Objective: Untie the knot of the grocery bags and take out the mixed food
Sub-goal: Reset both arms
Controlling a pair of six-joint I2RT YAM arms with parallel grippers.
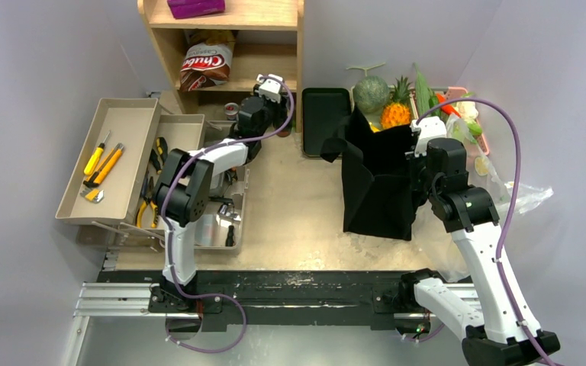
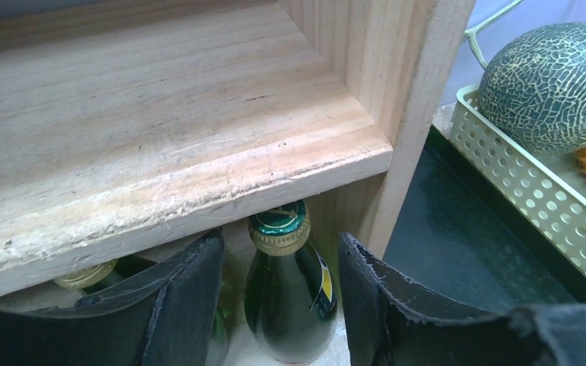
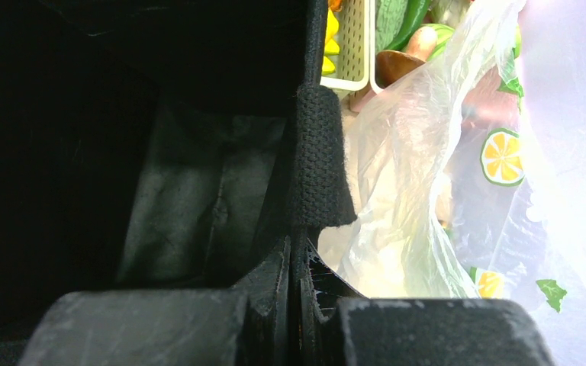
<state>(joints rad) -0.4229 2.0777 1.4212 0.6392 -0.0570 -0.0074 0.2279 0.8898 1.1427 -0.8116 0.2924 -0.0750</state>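
Black cloth bag stands upright on the bench, right of centre, with its mouth open. From the right wrist its inside is dark, but its bare grey bottom with a seam can be made out. A wooden shelf unit rises at the far side, its top cut off by the frame, and a grey tool tray lies on the left. Just right of the cloth bag lies the see-through plastic bag, crumpled and partly hidden behind the right arm. Lemon-slice prints show there, but I cannot tell whether they are on it or behind it. A flat black tray lies between shelf and cloth bag. Behind the bag a cream perforated basket holds a netted green melon and a pineapple; the bag's rim hides part of its load. A red-brown chip packet sits on a shelf board. The right fingers are pressed together on the cloth bag's right rim, pinching the fabric. The left fingers are spread apart under a shelf board, one on either side of a green bottle, not clamping it. A second bottle to its left is mostly hidden behind a finger.
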